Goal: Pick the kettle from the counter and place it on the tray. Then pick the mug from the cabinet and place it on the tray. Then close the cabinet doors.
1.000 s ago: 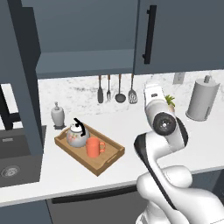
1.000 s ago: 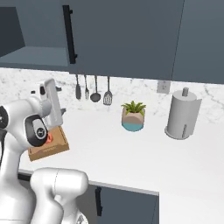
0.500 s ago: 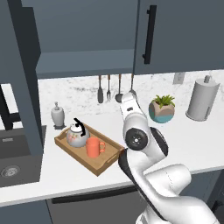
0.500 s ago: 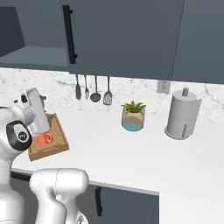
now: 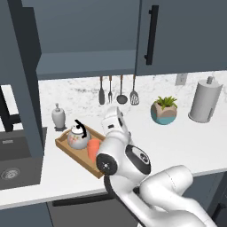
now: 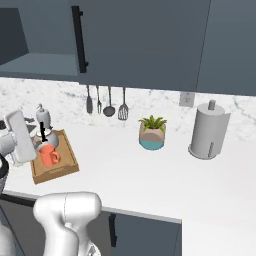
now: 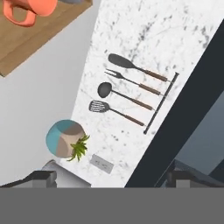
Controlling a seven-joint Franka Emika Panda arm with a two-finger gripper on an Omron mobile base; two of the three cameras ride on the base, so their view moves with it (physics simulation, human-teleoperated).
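The white kettle with its black handle and the orange mug stand side by side on the wooden tray on the marble counter. My white hand hovers just right of the tray, above the counter. In the hand view the gripper is open and empty, its fingertips far apart, with the mug and the tray at the top left. The cabinet shows its shelf; its left door is swung out. The right door lies flat.
A slim dispenser bottle stands behind the tray. Utensils hang on the backsplash, with a potted plant and a paper towel roll to the right. A dark sink lies at the left.
The arm has swung left along the counter, bringing the hand from near the plant to beside the tray and a little lower. The gripper stays open. Kettle and mug have not moved.
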